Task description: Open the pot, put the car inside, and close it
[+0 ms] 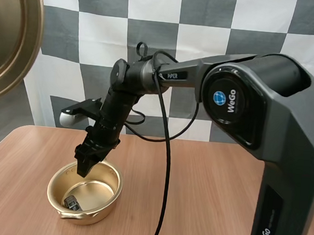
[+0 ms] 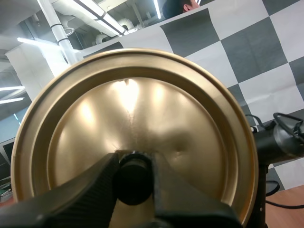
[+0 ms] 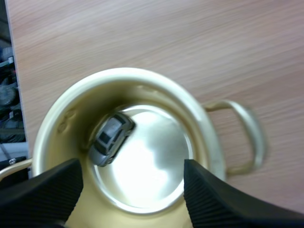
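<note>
Wood-grain table (image 1: 27, 155), light brown, carries a gold-coloured pot (image 1: 115, 182) that stands uncovered toward the front left. Inside it a small dark toy car (image 1: 73, 202) lies on the shiny floor, close against the wall. Seen straight down from the right wrist camera, the car (image 3: 111, 137) sits at a slant beside the pot's inner wall, and a wire handle (image 3: 247, 137) sticks out from the rim over the table.

The right gripper (image 1: 86, 161) hangs just over the pot's far rim, pointing down into the mouth. Its two fingers are spread wide, ribbed faces turned toward each other, with nothing between them.

The left gripper (image 2: 134, 176) is clamped on the black knob (image 2: 134, 187) of the lid (image 2: 133, 109), one finger on each side. The lid is held in the air, tilted up on edge. In the high view the lid (image 1: 10, 33) sits high at the left, well apart from the pot.

Judging from this layout, two of the three steps look finished: the pot is open and the car is in it. Closing is what remains. The right arm would probably need to clear the pot's mouth before the lid can come down onto the rim.
</note>
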You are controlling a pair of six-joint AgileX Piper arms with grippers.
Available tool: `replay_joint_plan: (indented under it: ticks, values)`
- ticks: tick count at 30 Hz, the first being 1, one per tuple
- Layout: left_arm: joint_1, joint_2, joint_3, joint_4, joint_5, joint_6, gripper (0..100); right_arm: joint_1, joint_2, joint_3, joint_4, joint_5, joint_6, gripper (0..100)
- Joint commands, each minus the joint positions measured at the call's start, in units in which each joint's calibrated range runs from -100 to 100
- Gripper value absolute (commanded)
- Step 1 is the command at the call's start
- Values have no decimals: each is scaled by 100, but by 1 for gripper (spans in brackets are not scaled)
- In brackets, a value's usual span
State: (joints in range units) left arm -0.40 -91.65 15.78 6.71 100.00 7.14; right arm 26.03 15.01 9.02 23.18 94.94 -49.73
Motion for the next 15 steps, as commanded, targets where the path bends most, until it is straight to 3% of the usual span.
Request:
replay_joint_plan:
  ticks: [1,4,15]
  values:
    - [1,-2,296,97,0,0,0,-41,-299,-109,-1110,-200,709,100]
    - [1,-2,791,267,0,0,0,-224,-855,-253,-1549,-510,1199,100]
    - [1,376,2326,413,-206,0,0,-1629,-3009,-327,-1424,154,1323,100]
